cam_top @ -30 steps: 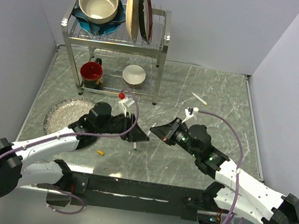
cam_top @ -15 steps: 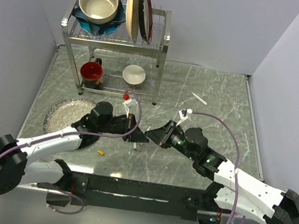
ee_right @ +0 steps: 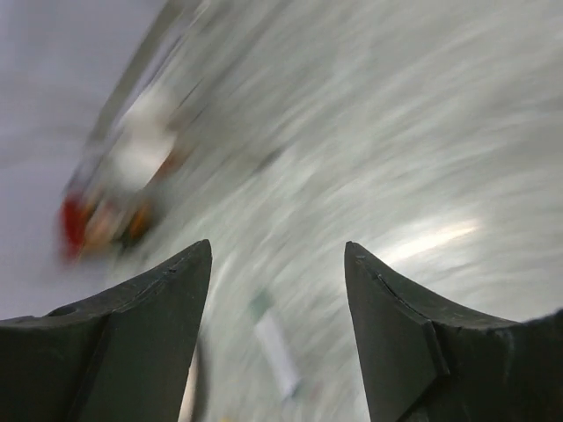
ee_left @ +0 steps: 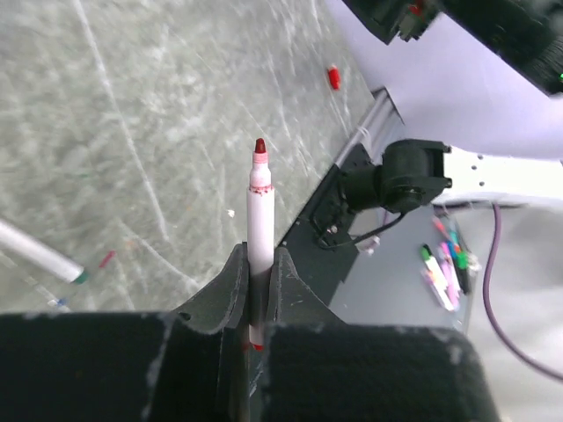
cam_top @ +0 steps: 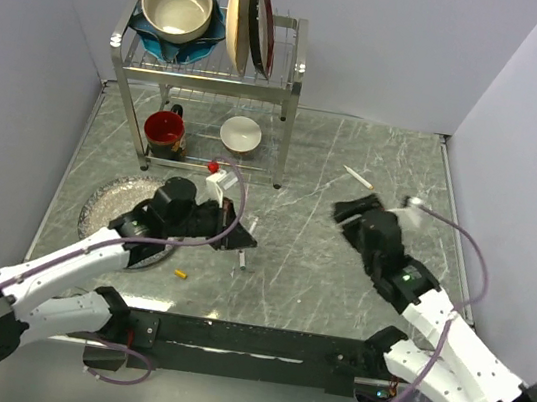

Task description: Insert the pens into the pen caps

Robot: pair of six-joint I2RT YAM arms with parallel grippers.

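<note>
Noting no capped pen visible: we are seeing the left gripper [ee_left: 258, 264] clamping a bare red-tipped pen [ee_left: 260, 207], the right gripper [ee_right: 277, 251] spread empty, the red cap [ee_left: 333, 76] lying well apart.

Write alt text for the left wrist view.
The left gripper clamps an uncapped white pen, red tip pointing away, above the marble table. A small reddish cap lies near the table's edge; a second pen lies at lower left.

Grey-veined marble tabletop [cam_top: 286, 285] between plain pale walls [cam_top: 392, 48], a metal dish rack [cam_top: 293, 93] at the back.
</note>
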